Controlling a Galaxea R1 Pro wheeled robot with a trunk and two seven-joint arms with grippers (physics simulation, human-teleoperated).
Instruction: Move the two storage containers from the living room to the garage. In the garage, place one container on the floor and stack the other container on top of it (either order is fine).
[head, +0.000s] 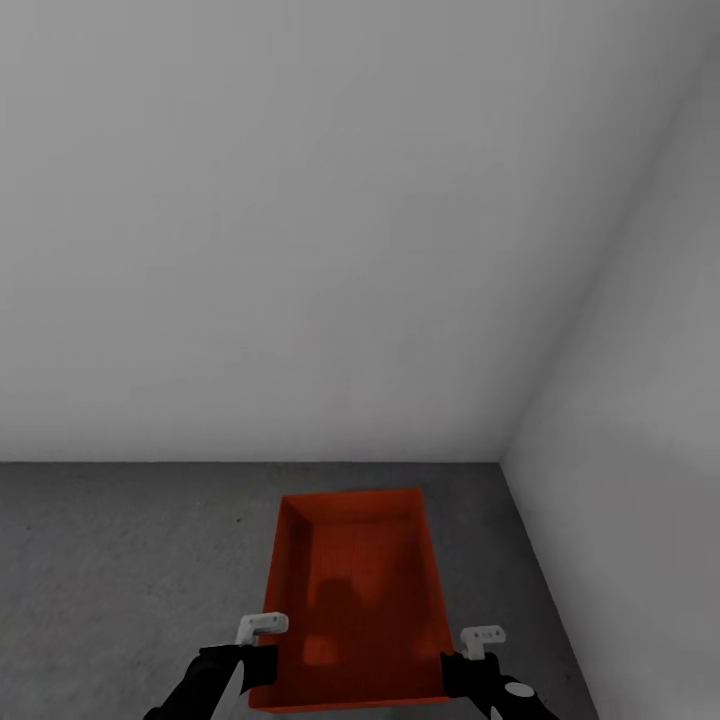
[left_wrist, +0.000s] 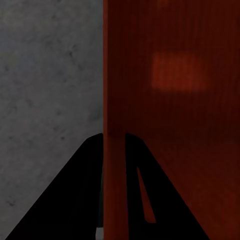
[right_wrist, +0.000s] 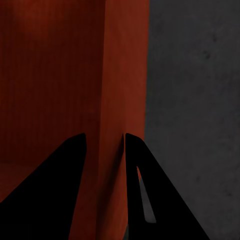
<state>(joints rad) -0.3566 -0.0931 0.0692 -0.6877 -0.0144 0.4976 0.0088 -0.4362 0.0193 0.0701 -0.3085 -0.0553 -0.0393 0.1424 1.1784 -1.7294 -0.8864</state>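
At the time of inspection, one rust-red storage container (head: 350, 600) was found held between both arms over the dark grey concrete floor (head: 120, 560) of the garage, close to the corner where the plain white-grey back wall (head: 300, 250) met the side wall (head: 640, 450). The container sat open side up, its long axis running away from the robot, and its interior appeared bare apart from faint lighter patches on the bottom. The left gripper (head: 262, 645) was at the container's left wall near the near end; in the left wrist view its two dark fingers (left_wrist: 75, 195) stood either side of the wall's edge, pinching that wall (left_wrist: 112, 100) between them. The right gripper (head: 468, 650) was placed likewise at the right wall; the right wrist view showed its fingers (right_wrist: 60, 180) straddling and clamping that wall (right_wrist: 115, 100), with mottled floor (right_wrist: 195, 125) visible beyond. Whether the container's base touched the floor or hung above it could not be determined.
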